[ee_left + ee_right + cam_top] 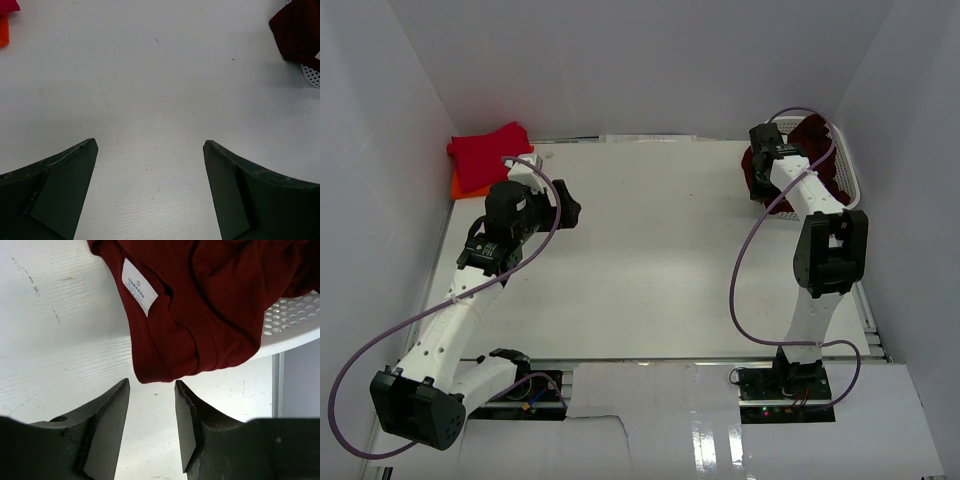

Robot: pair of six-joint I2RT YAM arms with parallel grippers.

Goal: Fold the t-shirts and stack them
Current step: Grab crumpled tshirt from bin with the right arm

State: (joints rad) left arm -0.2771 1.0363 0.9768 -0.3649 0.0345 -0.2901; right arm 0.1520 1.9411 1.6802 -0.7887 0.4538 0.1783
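The dark maroon t-shirt (210, 305) hangs crumpled out of the white mesh basket (295, 322) at the table's far right (815, 135). Its folded lower edge, with a white label, ends just in front of my right gripper (151, 385), whose jaws stand open and empty, not touching the cloth. The bright crimson t-shirt (490, 152) lies folded at the far left on top of the orange t-shirt (458, 184). My left gripper (150, 145) is wide open and empty over bare table, near that stack (568, 212). The maroon shirt (299, 30) shows at the left wrist view's top right.
The basket (848, 170) stands against the right wall. White walls close in the table on the left, back and right. Purple cables loop beside both arms.
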